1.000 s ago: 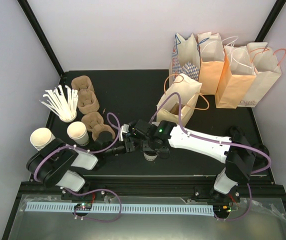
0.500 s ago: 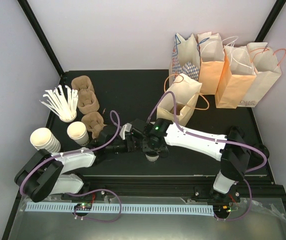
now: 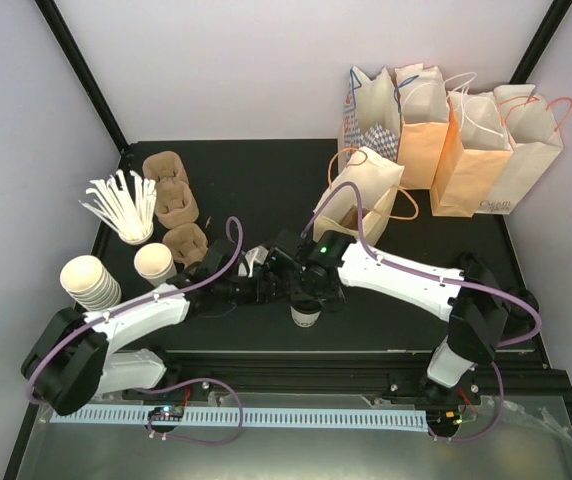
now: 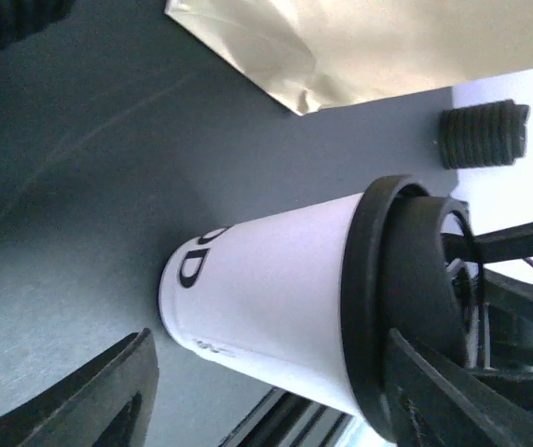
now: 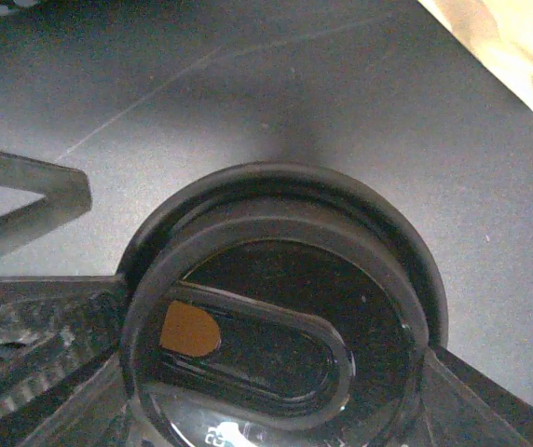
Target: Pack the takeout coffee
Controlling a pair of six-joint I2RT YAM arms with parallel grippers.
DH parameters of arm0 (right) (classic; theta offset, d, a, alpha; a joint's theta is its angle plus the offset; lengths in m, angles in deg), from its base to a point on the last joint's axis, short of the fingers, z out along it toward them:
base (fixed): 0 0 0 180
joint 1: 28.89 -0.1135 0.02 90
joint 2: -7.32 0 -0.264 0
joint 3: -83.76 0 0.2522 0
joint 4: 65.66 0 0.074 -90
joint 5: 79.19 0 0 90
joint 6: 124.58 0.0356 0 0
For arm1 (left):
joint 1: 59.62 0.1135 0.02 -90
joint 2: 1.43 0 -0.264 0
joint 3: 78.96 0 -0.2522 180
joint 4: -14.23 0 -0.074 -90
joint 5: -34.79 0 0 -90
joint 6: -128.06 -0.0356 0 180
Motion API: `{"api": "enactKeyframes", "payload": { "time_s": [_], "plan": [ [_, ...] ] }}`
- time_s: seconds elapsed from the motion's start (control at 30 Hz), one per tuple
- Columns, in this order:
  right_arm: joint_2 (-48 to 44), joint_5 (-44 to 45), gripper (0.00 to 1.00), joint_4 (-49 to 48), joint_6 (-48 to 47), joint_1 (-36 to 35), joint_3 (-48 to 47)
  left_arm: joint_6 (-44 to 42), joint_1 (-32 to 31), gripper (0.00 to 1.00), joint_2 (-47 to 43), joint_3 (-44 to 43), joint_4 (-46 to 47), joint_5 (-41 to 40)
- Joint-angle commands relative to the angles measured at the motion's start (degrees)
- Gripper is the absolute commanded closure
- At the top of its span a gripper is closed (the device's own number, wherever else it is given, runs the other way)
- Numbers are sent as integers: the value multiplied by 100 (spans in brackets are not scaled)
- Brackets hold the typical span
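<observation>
The takeout coffee, a white paper cup point(image 3: 305, 316) with black lettering, stands on the black table near the front middle. In the left wrist view the cup point(image 4: 266, 298) carries its black lid point(image 4: 397, 307). My right gripper point(image 3: 312, 294) is right above the cup. In the right wrist view this gripper point(image 5: 276, 372) has a finger on each side of the lid point(image 5: 276, 317) and is shut on it. My left gripper point(image 3: 269, 290) reaches in from the left. It is open point(image 4: 268, 354), with its fingers on either side of the cup and not touching it.
An open cream paper bag point(image 3: 358, 200) stands just behind the cup. Several more bags point(image 3: 466, 140) line the back right. Brown cup carriers point(image 3: 171, 200), a cup of white stirrers point(image 3: 124, 208), a stack of cream cups point(image 3: 88, 282) and one more cream cup point(image 3: 154, 264) are on the left.
My left gripper has opened wider, staying beside the cup. My right gripper has stayed over the cup, shifting slightly.
</observation>
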Motion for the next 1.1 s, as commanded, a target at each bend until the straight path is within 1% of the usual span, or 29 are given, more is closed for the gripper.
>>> {"api": "enactKeyframes", "payload": {
  "time_s": [0.0,0.1,0.17,0.33,0.37,0.47,0.6,0.8,0.87,1.07],
  "plan": [
    [-95,-151,42,-485,106,241,-35,-283,-9,29,-337,-253,-1280,333],
    [-98,-174,40,-593,-201,243,-56,-288,168,27,-580,-249,-1382,417],
    [-12,-108,40,-607,-528,242,-111,-297,287,26,-654,-206,-1383,540],
    [-41,254,40,-801,-1346,242,102,-367,595,26,-588,-10,-1217,980],
    [-134,272,38,-896,-1491,242,198,-413,637,26,-594,-4,-1239,1022],
    [-400,344,30,-1133,-1866,237,454,-533,774,26,-677,-65,-1377,1101],
    [-630,339,27,-1369,-2311,233,722,-624,947,26,-662,-195,-1500,1225],
    [-716,130,28,-1600,-3078,233,858,-830,1039,24,-270,-579,-1513,1516],
    [-707,20,28,-1639,-3357,229,844,-895,1054,22,-38,-705,-1466,1675],
    [-503,-93,28,-1575,-3966,233,652,-1145,1065,22,636,-981,-1331,2072]
  ]
}}
